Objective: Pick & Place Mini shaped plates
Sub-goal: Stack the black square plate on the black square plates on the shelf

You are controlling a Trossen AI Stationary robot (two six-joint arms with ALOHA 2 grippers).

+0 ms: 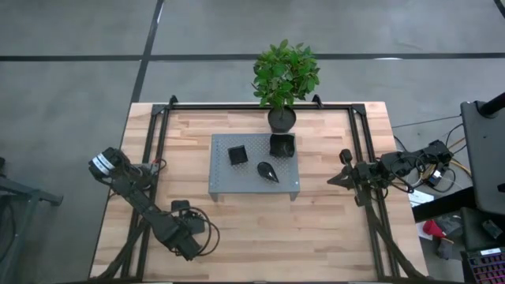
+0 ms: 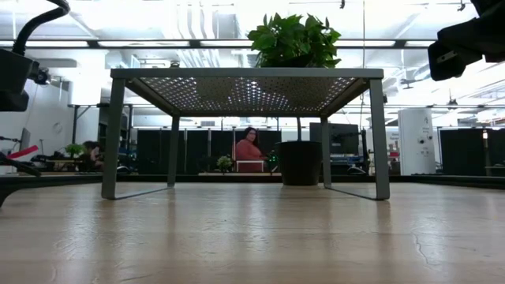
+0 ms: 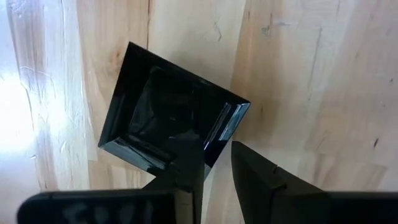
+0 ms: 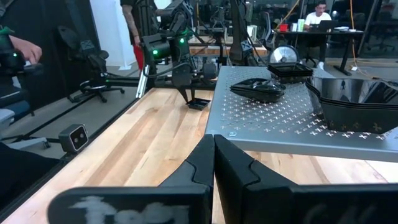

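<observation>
Left gripper (image 3: 214, 165) low over the table's near-left part, fingers still open astride one rim of a square black mini plate (image 3: 168, 115). Right gripper (image 4: 214, 155) closed and empty, beside the grey platform (image 1: 254, 180) carrying other plates.

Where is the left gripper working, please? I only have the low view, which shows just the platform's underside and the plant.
Observer: The left gripper is down at the edge of a square plate lying on the bare table, beyond the platform's left side.
Operator: Thank you. What sits on the platform?
Observer: Three lots of black plates: a square one, a teardrop one and a rounded-square stack.
Operator: And the right gripper?
Observer: The right gripper is shut, hovering right of the platform.
</observation>
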